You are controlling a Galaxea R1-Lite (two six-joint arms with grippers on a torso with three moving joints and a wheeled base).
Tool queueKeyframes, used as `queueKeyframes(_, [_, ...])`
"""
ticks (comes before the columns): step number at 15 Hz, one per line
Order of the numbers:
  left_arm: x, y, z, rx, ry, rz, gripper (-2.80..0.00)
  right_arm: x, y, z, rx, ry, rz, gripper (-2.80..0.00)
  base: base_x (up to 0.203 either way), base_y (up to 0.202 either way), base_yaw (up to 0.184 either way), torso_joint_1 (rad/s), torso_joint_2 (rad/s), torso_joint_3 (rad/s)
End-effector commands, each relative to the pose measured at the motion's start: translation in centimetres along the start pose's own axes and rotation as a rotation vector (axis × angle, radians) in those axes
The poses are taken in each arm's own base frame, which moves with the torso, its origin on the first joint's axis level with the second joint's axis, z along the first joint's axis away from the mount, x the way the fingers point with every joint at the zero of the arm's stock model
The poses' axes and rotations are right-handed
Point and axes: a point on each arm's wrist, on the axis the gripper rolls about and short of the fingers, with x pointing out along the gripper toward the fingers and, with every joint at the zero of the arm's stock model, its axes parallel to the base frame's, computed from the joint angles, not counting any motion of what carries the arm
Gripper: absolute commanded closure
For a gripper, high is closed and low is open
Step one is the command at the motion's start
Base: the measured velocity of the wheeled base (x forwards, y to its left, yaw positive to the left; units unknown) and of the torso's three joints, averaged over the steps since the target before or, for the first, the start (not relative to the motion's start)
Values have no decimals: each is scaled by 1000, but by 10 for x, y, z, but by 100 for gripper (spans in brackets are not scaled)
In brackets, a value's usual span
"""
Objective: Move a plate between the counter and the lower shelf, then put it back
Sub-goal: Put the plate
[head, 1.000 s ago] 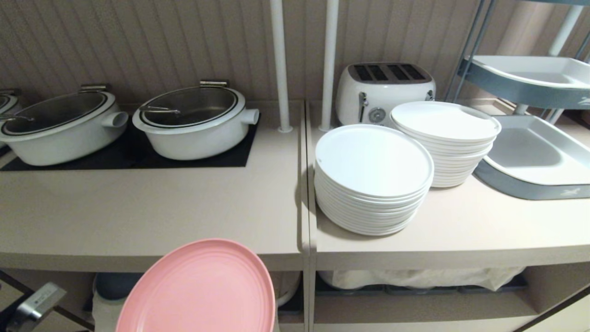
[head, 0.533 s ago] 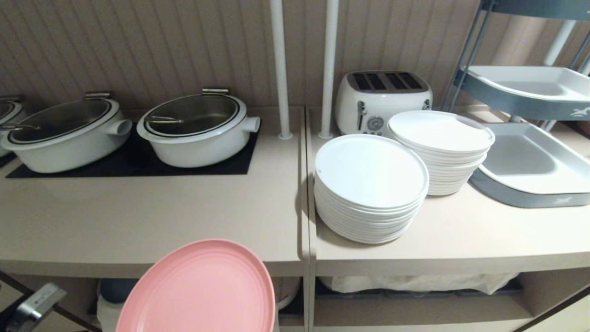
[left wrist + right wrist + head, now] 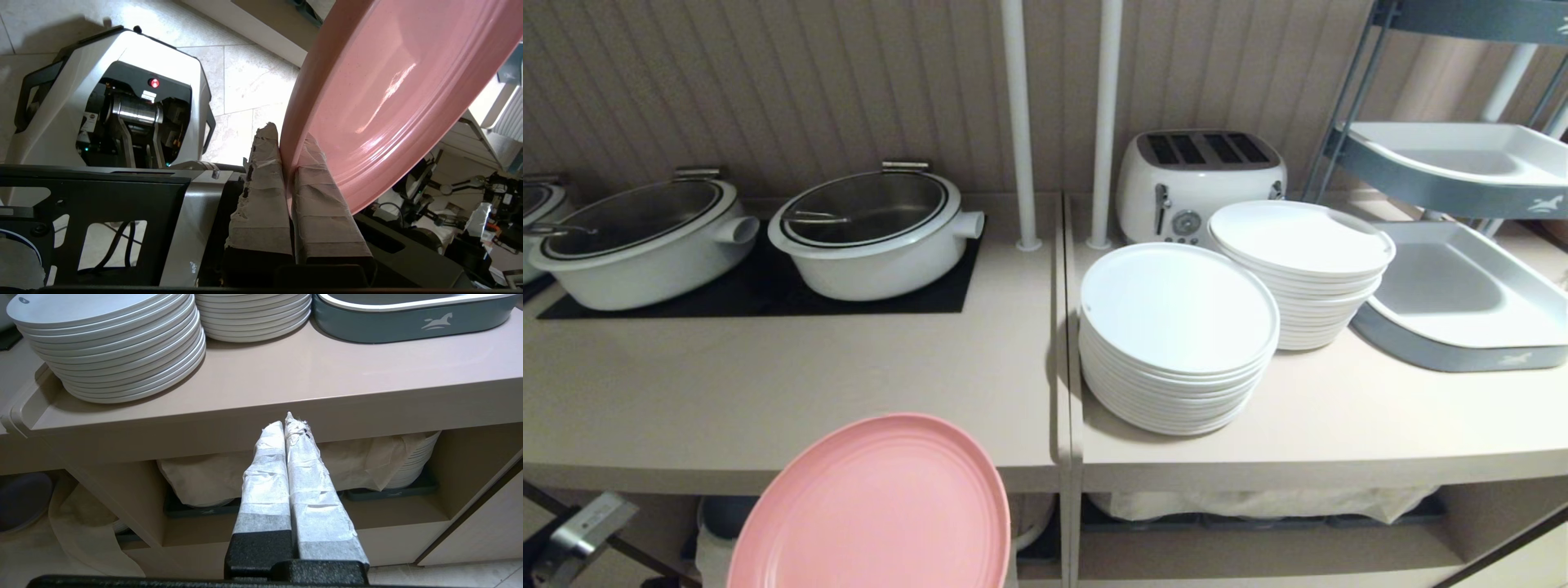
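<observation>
So right now the left gripper point(image 3: 288, 151) has its taped fingers point(image 3: 261, 192) clamped on the rim of the small round matte pink plastic plate point(image 3: 878, 506), which sticks out past the fingertips, tilted, in the air. In the head view the plate hangs just in front of the thick front edge of the long flat beige counter point(image 3: 768, 392), overlapping it, with the beige open lower shelf point(image 3: 715, 523) right behind and below the plate. My read: the plate's about level with the counter edge, so it either needs lifting up and forward onto the worktop or dipping under into the cubby, can't tell which. The right gripper point(image 3: 288, 426) is pinched closed on nothing, parked in front of the neighbouring cubby, well off to the right.
</observation>
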Motion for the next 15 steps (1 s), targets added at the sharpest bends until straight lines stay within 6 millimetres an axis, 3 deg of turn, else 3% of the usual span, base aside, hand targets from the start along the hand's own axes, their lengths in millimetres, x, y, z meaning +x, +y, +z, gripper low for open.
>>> queueKeyframes(1, [-1, -2, 2, -4, -3, -6, 0, 0, 0, 0, 1, -1, 0, 0, 0, 0, 0, 0, 0, 0])
queueKeyframes(15, [-2, -5, 4, -1, -9, -14, 0, 0, 0, 0, 1, -1, 0, 0, 0, 0, 0, 0, 0, 0])
